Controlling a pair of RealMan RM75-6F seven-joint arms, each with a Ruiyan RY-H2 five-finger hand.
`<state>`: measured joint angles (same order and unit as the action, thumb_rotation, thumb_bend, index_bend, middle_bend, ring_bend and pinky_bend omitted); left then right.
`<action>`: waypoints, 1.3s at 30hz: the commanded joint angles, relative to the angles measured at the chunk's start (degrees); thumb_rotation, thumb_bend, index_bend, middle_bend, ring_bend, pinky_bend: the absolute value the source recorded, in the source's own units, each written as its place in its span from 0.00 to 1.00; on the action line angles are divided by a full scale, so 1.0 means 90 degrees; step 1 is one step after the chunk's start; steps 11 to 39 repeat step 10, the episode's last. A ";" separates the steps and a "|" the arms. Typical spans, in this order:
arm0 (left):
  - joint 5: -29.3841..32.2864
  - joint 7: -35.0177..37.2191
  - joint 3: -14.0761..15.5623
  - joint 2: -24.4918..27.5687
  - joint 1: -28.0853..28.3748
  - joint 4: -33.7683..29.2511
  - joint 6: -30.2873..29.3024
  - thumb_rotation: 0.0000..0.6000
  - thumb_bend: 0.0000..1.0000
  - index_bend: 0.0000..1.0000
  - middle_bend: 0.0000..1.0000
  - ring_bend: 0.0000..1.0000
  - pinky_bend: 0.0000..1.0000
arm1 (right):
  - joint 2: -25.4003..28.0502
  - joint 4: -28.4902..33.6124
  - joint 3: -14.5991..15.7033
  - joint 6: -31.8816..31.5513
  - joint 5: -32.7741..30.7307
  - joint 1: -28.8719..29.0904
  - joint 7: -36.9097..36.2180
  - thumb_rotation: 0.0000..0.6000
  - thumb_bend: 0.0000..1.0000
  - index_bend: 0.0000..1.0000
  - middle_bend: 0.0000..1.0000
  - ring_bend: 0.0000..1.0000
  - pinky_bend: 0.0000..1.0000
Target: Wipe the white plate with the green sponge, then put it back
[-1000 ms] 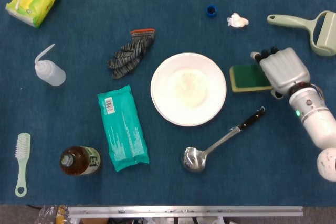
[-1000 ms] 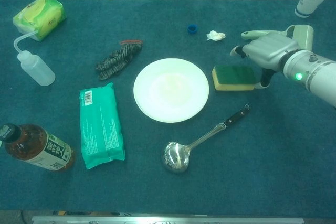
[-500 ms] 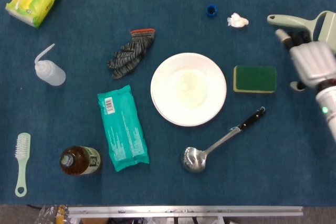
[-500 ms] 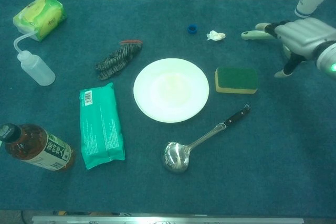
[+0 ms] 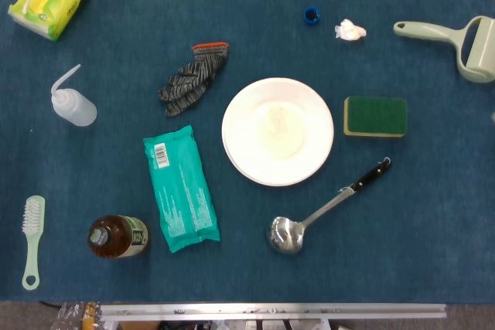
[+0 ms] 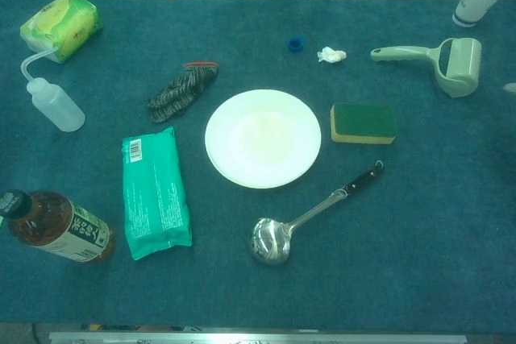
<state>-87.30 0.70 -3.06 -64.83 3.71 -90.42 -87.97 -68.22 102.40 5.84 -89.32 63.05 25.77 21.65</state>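
Neither hand shows clearly in either view now; only a pale sliver at the right edge of the chest view hints at the right hand, and whether its fingers are spread or curled cannot be told. The left hand appears nowhere.

A second ago the right hand rested over the green sponge (image 5: pixel 375 116), beside the white plate (image 5: pixel 278 130); half a second ago it had lifted toward the upper right, near the lint roller (image 5: pixel 456 42), fingers apart and holding nothing. Now it has withdrawn past the right edge.

The sponge lies flat on the blue tabletop (image 5: pixel 418 237), green side up, just right of the plate and apart from it, unmoved over the last half second. The ladle (image 5: pixel 321 212) lies below, its handle pointing toward the sponge.
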 commanded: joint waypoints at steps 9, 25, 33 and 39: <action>-0.0090 -0.0348 0.0090 -0.0003 -0.0074 -0.0344 -0.0115 1.00 0.47 0.19 0.16 0.09 0.13 | 0.0515 0.0465 0.0063 -0.0628 0.0575 -0.1098 -0.0278 1.00 0.10 0.04 0.15 0.11 0.46; -0.0094 -0.0350 0.0089 -0.0004 -0.0080 -0.0356 -0.0129 1.00 0.47 0.19 0.16 0.09 0.13 | 0.0522 0.0452 0.0041 -0.0630 0.0605 -0.1142 -0.0300 1.00 0.10 0.04 0.15 0.11 0.46; -0.0094 -0.0350 0.0089 -0.0004 -0.0080 -0.0356 -0.0129 1.00 0.47 0.19 0.16 0.09 0.13 | 0.0522 0.0452 0.0041 -0.0630 0.0605 -0.1142 -0.0300 1.00 0.10 0.04 0.15 0.11 0.46; -0.0094 -0.0350 0.0089 -0.0004 -0.0080 -0.0356 -0.0129 1.00 0.47 0.19 0.16 0.09 0.13 | 0.0522 0.0452 0.0041 -0.0630 0.0605 -0.1142 -0.0300 1.00 0.10 0.04 0.15 0.11 0.46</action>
